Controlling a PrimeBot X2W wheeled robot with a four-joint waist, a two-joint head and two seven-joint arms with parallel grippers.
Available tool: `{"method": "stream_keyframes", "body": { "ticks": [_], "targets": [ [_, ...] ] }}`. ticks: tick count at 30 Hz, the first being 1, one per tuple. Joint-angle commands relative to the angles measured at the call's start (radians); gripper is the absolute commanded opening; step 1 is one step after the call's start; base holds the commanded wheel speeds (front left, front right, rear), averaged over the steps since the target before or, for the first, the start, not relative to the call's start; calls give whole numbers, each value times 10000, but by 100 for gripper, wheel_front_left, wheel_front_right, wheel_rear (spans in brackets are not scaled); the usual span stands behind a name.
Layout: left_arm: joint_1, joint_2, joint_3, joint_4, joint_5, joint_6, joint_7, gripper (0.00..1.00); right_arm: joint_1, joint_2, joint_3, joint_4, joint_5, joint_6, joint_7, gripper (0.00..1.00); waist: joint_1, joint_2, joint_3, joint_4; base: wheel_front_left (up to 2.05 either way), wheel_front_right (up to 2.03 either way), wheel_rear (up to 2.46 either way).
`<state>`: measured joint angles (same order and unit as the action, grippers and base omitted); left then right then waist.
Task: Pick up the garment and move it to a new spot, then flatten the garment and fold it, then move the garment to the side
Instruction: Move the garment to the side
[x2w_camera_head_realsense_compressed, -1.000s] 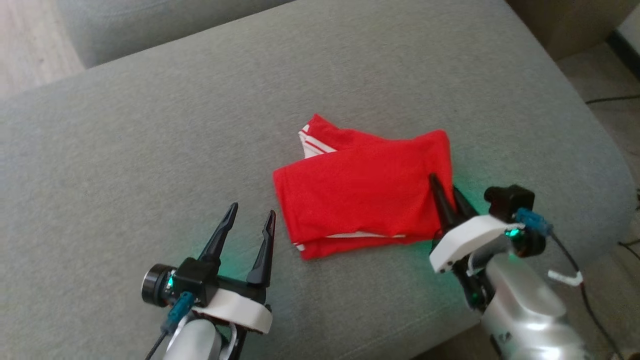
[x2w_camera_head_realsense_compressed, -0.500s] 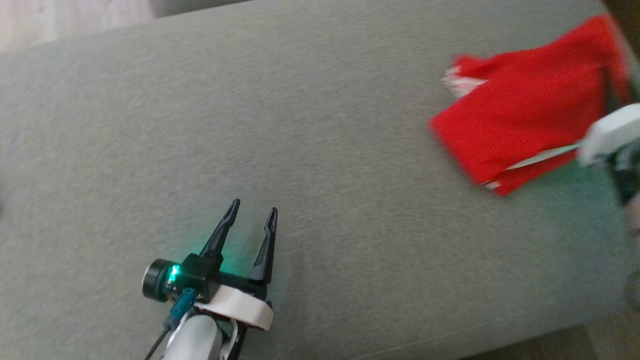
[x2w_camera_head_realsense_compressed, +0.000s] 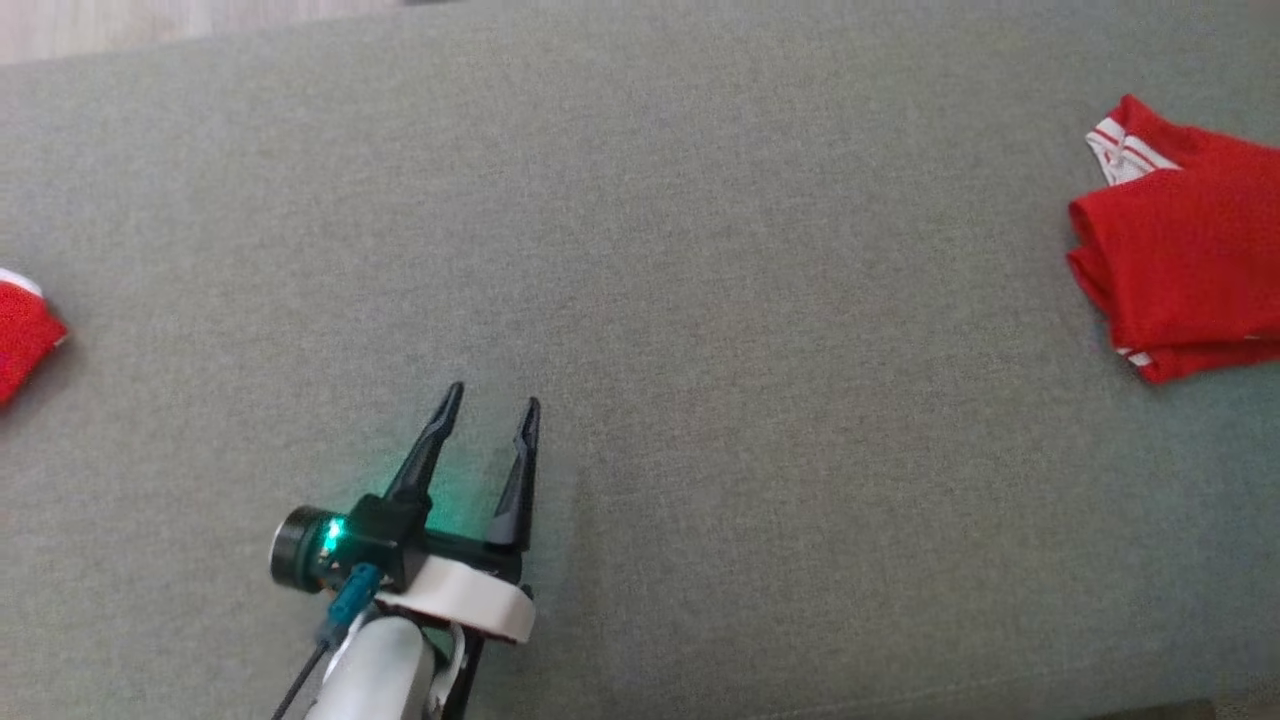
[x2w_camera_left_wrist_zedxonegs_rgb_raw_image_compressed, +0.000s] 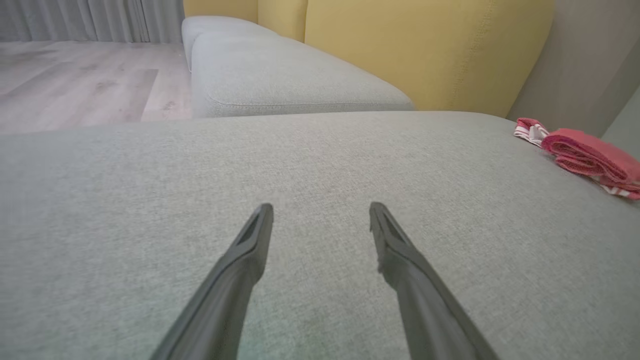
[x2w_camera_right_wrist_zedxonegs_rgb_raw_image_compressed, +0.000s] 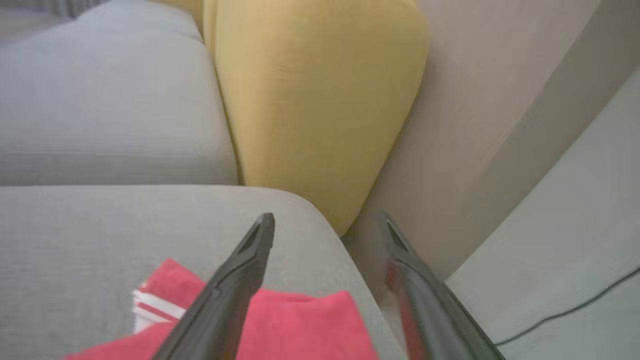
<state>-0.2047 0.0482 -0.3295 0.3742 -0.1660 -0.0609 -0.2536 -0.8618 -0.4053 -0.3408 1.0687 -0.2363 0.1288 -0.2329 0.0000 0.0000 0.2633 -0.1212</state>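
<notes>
Grey sofa seat (x2w_camera_left_wrist_zedxonegs_rgb_raw_image_compressed: 300, 150), yellow backrest (x2w_camera_left_wrist_zedxonegs_rgb_raw_image_compressed: 425, 45), pale wood floor (x2w_camera_left_wrist_zedxonegs_rgb_raw_image_compressed: 75, 85), perhaps curtains (x2w_camera_left_wrist_zedxonegs_rgb_raw_image_compressed: 90, 20).

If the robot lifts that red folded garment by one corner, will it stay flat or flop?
Probably flop: the red garment is thin cloth in soft, rounded layers, so the fold would likely fall open. It looks light, barely denting the grey cushion. Pushed, it would likely bunch up, not roll.

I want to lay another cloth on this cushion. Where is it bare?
The middle of the grey cushion is bare, between the left gripper and the folded red garment at the right edge. The far strip is bare too. Crowded: the left edge, where another red cloth lies.
</notes>
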Motion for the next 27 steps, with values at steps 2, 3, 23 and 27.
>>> {"method": "stream_keyframes", "body": {
  "ticks": [2,3,23,27],
  "targets": [
    [15,20,411,-306,-58,96,-82,100,-190,685,141,-604,-18,19,-233,100,0,0,-285,75,0,0,0],
    [73,20,457,-313,-58,131,-82,100,-113,1039,224,-761,16,19,-259,100,0,0,-383,111,0,0,0],
    [1082,20,1818,-311,-325,674,-82,100,5701,3545,2694,-5037,3504,19,-288,100,0,0,-1707,1462,0,0,0],
    [1251,20,2073,-303,-340,695,-82,100,6199,3547,2949,-5185,3748,19,-288,100,0,0,-1939,1535,0,0,0]
  ]
}}
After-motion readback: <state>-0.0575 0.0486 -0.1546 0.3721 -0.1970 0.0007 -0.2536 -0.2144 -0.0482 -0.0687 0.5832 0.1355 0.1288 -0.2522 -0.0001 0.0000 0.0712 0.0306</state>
